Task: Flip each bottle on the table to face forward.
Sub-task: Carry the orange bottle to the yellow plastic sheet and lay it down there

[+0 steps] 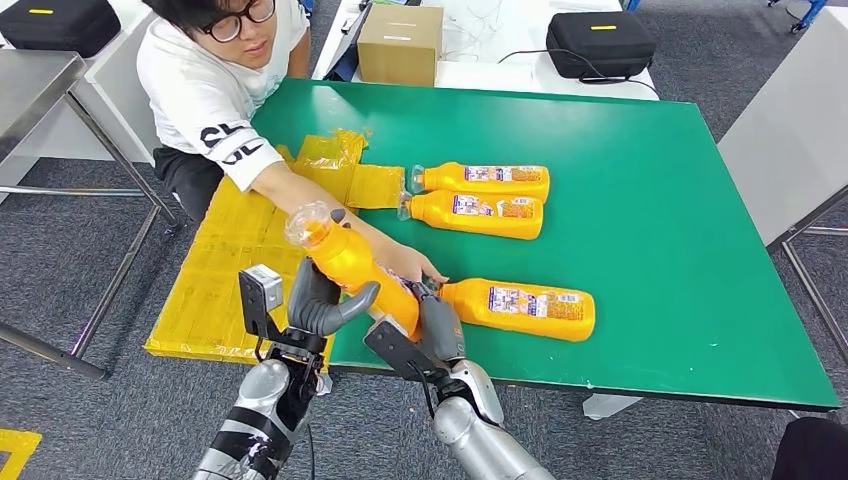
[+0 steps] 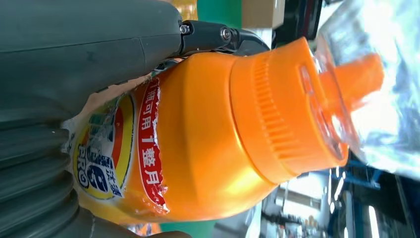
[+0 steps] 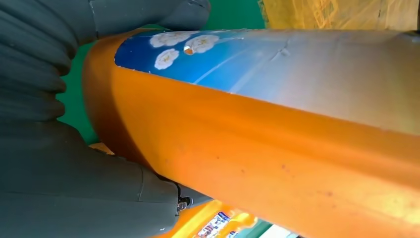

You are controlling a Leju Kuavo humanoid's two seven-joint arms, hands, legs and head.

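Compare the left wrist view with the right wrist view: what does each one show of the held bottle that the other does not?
Left wrist view alone: the ribbed orange cap under clear wrap and a torn red-edged label. Right wrist view alone: a blue label with white flowers and further bottles behind. Both show the held bottle, its orange body, with a hand around it.

The held bottle (image 1: 358, 268) is shiny orange plastic with a ribbed cap (image 2: 277, 111) and a torn paper label (image 2: 116, 148). The table (image 1: 650, 230) in the middle of the frame is smooth, matt green. The box (image 1: 400, 43) at the top is brown cardboard. Both hands (image 1: 322, 305) (image 1: 438, 325) are dull grey plastic.
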